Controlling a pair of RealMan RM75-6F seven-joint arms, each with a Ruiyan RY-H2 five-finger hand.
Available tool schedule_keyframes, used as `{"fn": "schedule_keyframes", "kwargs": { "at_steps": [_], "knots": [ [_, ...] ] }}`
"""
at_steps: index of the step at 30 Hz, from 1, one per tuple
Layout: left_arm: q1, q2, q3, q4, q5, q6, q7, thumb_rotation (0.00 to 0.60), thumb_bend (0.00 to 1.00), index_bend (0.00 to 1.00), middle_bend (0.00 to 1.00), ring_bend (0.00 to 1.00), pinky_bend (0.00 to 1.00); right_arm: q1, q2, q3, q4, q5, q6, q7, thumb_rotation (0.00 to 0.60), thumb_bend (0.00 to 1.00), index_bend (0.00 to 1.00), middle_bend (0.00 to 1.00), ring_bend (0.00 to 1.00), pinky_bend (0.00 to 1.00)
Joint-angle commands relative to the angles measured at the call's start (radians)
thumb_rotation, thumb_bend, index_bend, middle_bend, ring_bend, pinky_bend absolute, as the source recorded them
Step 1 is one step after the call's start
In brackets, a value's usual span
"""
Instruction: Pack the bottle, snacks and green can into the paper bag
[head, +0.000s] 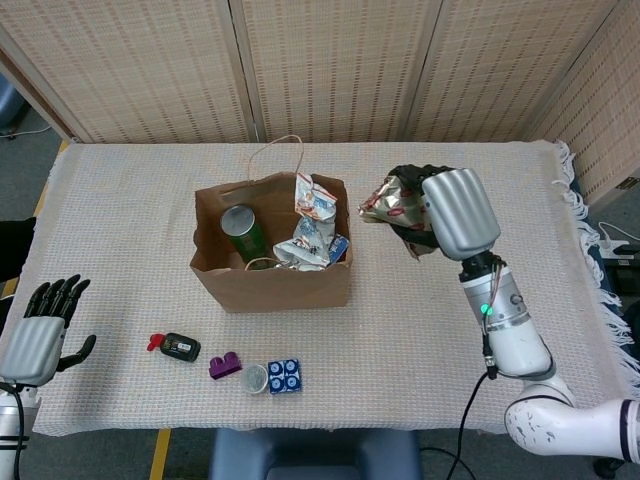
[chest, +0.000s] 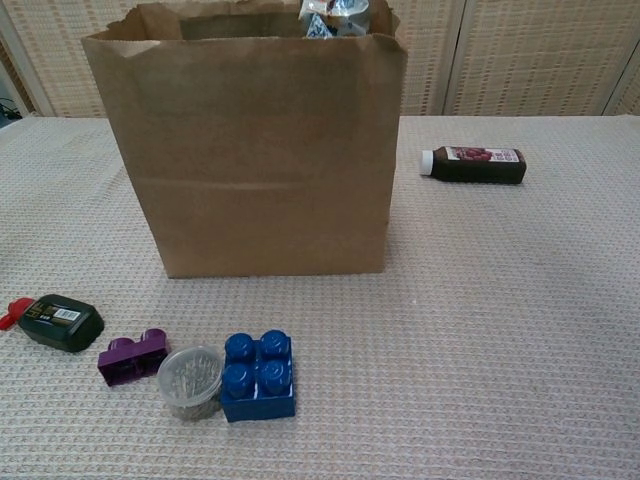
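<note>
Above the table, right of the paper bag (head: 270, 262): right hand (head: 455, 212) grips a foil snack packet (head: 388, 205).
Green can (head: 242, 232) sits inside; bottle (chest: 474, 164) lies behind; left hand (head: 38, 330) spread, holding nothing.

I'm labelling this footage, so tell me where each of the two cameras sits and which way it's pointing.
Head view: high up, looking down on the table; shows the left hand idle at the near edge and the right hand holding a snack packet raised beside the paper bag.
Chest view: low, facing the bag's front across the table; neither hand shows.
Shared: bag, blue block, purple block; the bottle shows only here.
</note>
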Motion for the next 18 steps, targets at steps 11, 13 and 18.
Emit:
{"fn": "schedule_keyframes", "kwargs": {
  "at_steps": [11, 13, 18],
  "knots": [
    [-0.001, 0.006, 0.003, 0.005, 0.007, -0.003, -0.023, 0.600, 0.35, 0.05, 0.00, 0.00, 0.00, 0.368, -0.408, 0.101, 0.260, 0.234, 0.103, -0.383, 0.600, 0.39, 0.45, 0.54, 0.56, 0.62],
    [-0.001, 0.006, 0.003, 0.007, 0.007, -0.004, -0.024, 0.600, 0.35, 0.05, 0.00, 0.00, 0.00, 0.392, -0.439, 0.102, 0.299, 0.258, 0.101, -0.410, 0.600, 0.39, 0.43, 0.54, 0.54, 0.60],
    [-0.001, 0.003, 0.002, 0.007, 0.004, -0.003, -0.009, 0.600, 0.35, 0.05, 0.00, 0.00, 0.00, 0.436, -0.502, 0.102, 0.379, 0.330, 0.070, -0.452, 0.600, 0.39, 0.24, 0.45, 0.31, 0.35]
  ]
}}
